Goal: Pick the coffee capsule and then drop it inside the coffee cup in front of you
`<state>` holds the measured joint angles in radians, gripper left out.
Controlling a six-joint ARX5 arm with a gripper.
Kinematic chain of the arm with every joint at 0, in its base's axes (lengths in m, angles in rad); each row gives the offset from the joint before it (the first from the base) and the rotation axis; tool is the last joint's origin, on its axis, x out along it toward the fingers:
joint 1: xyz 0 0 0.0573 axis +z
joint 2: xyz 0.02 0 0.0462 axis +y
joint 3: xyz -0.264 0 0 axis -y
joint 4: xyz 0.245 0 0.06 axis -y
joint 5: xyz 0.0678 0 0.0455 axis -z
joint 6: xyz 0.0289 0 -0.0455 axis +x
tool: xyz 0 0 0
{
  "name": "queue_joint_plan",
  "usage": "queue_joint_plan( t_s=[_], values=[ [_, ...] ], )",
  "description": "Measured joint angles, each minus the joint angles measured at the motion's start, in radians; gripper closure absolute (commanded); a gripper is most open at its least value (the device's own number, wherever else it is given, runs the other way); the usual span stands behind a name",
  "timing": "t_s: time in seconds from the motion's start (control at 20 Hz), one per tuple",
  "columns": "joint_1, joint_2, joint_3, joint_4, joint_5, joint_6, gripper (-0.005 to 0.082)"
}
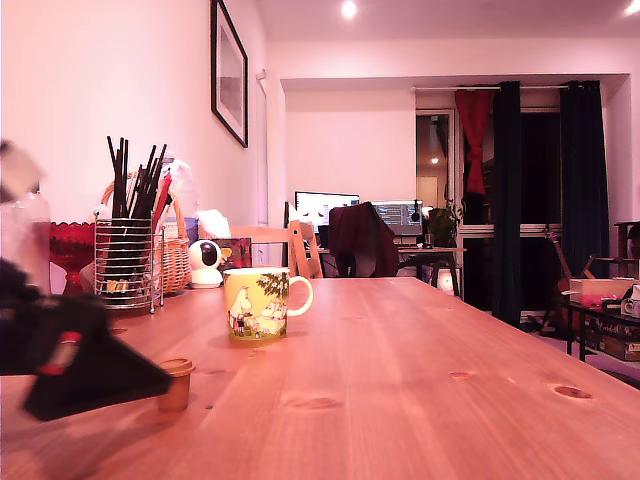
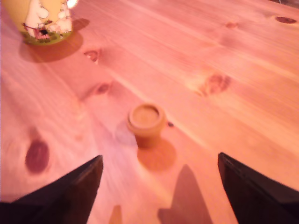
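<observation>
The coffee capsule (image 1: 176, 383) (image 2: 146, 123), a small tan pod, stands upright on the wooden table (image 1: 420, 370) with its wide rim up. The coffee cup (image 1: 258, 302) (image 2: 44, 18), a yellow mug with cartoon figures and a white handle, stands farther back on the table. My gripper (image 1: 150, 385) (image 2: 159, 186) is open and low over the table at the exterior view's left, its dark fingertips (image 2: 79, 184) spread wide just short of the capsule. Nothing is between them.
A wire holder with black sticks (image 1: 128, 255), a red glass bowl (image 1: 72, 250), a wicker basket (image 1: 176, 262) and a small white camera (image 1: 206, 263) stand along the wall at the exterior view's left. Chairs and a desk lie beyond the table's far end.
</observation>
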<state>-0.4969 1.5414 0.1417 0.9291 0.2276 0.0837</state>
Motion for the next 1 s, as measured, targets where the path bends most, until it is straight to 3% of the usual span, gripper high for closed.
queue_joint_plan(
  t_s=[0.25,0.6,0.7,0.9,1.0],
  values=[
    [0.000,0.136,0.072,-0.002,0.005,0.000,0.0057],
    [0.000,0.185,0.126,0.000,0.008,0.000,0.0070],
    [0.000,0.185,0.126,0.000,0.010,0.000,0.0166],
    [0.000,0.185,0.126,-0.002,0.017,0.000,0.0520],
    [0.000,0.185,0.126,-0.003,0.022,0.000,0.0574]
  ],
)
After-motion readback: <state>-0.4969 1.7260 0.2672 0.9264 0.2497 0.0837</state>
